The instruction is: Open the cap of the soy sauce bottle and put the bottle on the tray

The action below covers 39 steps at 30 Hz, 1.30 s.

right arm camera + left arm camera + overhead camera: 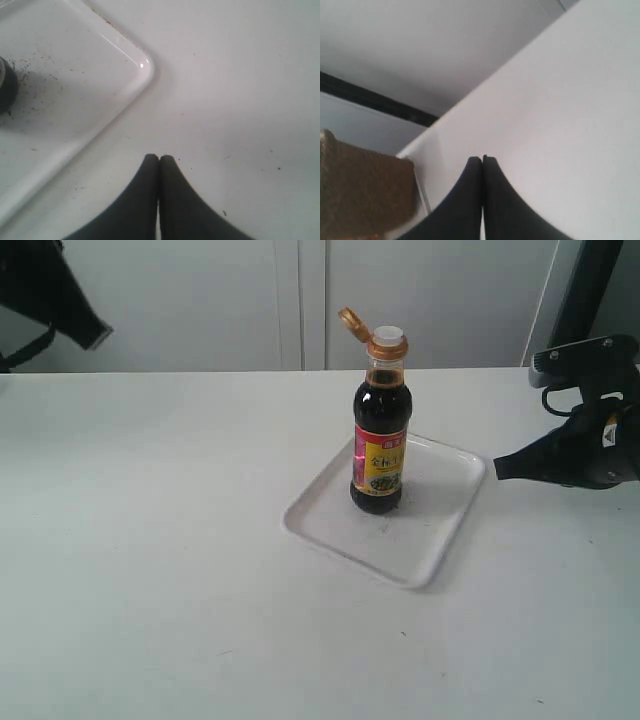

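The soy sauce bottle (379, 445) stands upright on the white tray (437, 540), its dark base (7, 85) showing at the edge of the right wrist view. Its golden cap (352, 324) is flipped open to the left, baring the white spout (388, 336). My right gripper (498, 468) (159, 158) is shut and empty, hovering over the table just off the tray's right corner (142, 65). My left gripper (482, 160) is shut on nothing; in the exterior view only part of that arm (50, 295) shows at the top left, far from the bottle.
The white table (150, 540) spreads around the tray. A brown woven object (362, 190) sits beyond the table's edge in the left wrist view. A pale wall (200, 300) runs behind the table.
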Tool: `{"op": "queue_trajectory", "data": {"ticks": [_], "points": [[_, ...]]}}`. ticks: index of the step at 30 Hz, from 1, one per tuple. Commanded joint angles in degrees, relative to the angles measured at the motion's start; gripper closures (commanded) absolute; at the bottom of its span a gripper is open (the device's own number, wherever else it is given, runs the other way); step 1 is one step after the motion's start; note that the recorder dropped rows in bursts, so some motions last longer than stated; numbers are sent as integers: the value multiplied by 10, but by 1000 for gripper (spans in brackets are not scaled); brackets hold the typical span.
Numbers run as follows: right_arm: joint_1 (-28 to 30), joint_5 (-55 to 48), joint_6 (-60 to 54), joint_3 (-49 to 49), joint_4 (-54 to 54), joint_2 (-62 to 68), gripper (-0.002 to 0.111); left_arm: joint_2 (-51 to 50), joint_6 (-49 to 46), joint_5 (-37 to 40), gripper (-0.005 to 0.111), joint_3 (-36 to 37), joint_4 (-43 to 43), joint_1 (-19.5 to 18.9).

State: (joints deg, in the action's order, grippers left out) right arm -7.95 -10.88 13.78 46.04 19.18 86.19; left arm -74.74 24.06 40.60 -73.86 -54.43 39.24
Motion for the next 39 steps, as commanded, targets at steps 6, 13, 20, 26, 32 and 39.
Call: {"op": "queue_trajectory", "data": {"ticks": [6,13,20,26,32,39], "points": [[6,-9,-5,-4,1,-6,108,11,-44,108,107,-1,160,-29],[6,-23,-5,-4,0,-23,108,37,-124,82,107,-3,322,-141],[6,-27,-5,-4,-17,-79,108,68,-171,82,107,-2,381,-220],[-19,-75,-22,31,-35,-105,108,69,-183,92,107,-1,393,-253],[-29,-196,-105,101,-113,-105,108,69,-204,132,107,-1,392,-275],[-29,-342,-190,152,-147,-105,108,69,-215,158,107,0,398,-306]]}}
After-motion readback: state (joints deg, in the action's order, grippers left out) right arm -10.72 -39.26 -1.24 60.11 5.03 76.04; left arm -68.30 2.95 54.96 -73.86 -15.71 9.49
